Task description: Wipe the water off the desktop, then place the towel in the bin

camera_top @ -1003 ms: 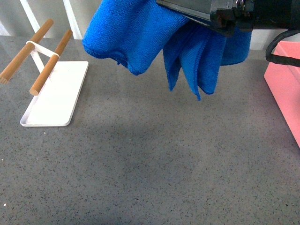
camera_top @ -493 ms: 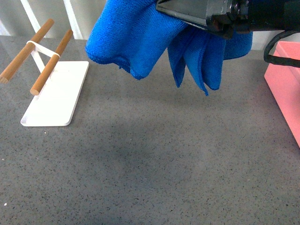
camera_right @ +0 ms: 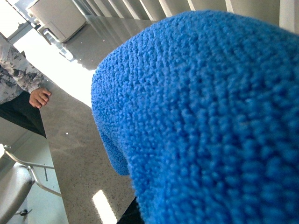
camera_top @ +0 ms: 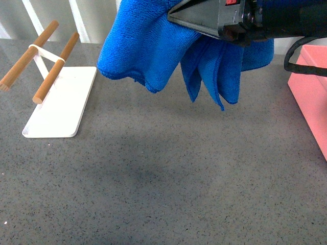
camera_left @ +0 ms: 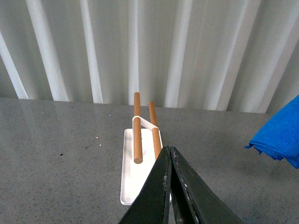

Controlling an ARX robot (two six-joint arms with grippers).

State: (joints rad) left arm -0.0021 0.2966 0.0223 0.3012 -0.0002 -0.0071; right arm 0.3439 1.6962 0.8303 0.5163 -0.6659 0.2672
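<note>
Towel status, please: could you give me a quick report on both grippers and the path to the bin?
Left gripper shut, empty. Right gripper shut on towel, held clear above desktop. Bin at robot's right, nothing seen between.

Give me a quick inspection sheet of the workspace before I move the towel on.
Surface: desktop dry-looking, no puddle seen.
Job's things: towel hanging clear of the desktop; bin on the robot's right, inside hidden.
Clutter: white tray with two wooden rods.
Grippers: right gripper shut on the towel; left gripper shut, empty.
Cables: black cable near the bin.
Surroundings: white ribbed wall; a person's hand in the right wrist view.
</note>
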